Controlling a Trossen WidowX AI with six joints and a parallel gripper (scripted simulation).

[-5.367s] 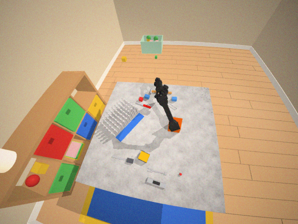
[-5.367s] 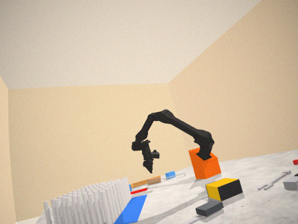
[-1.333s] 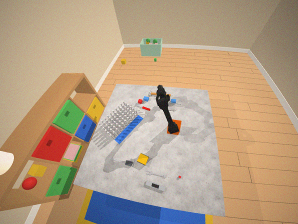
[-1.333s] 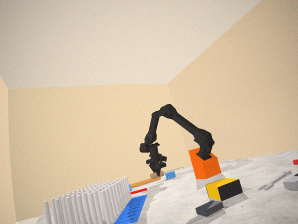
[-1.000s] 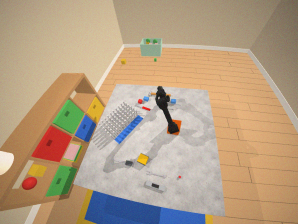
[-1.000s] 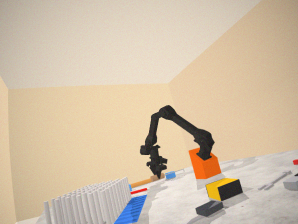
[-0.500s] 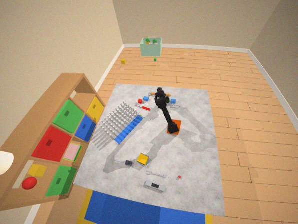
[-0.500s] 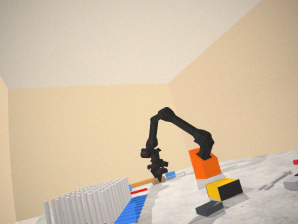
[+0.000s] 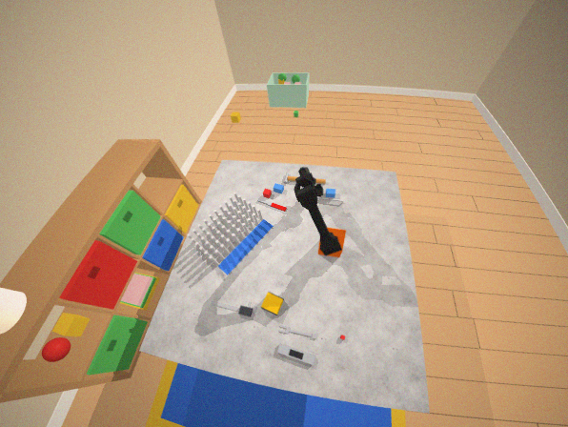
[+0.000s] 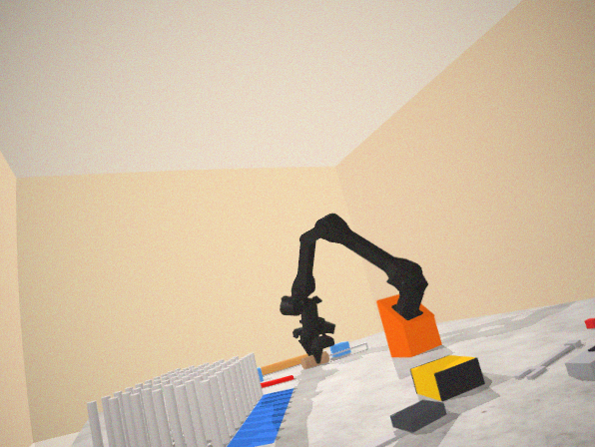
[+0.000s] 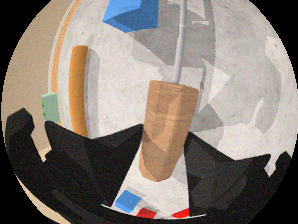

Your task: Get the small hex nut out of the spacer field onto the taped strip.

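Observation:
My gripper (image 10: 317,360) (image 11: 164,132) is shut on the wooden handle (image 11: 170,115) (image 10: 324,357) of a tool with a thin metal rod (image 11: 181,45) (image 9: 331,204). The rod points away from the fingers and ends in a bent tip in the exterior view. The tool is low over the table; I cannot tell whether it touches it. The standing spacers (image 9: 224,229) (image 10: 190,404) are left of my hand, apart from it. The blue taped strip (image 9: 248,248) (image 10: 267,419) runs along their front. The nut is not visible among the spacers.
A hammer with an orange handle (image 9: 319,181) (image 11: 79,90) and a blue block (image 9: 331,193) (image 10: 340,348) lie close to my hand. A red-handled tool (image 9: 278,207) (image 10: 278,381) lies by the field. A yellow block (image 9: 272,303), a dark-handled tool (image 9: 245,311) and a wrench (image 9: 297,332) lie nearer the front.

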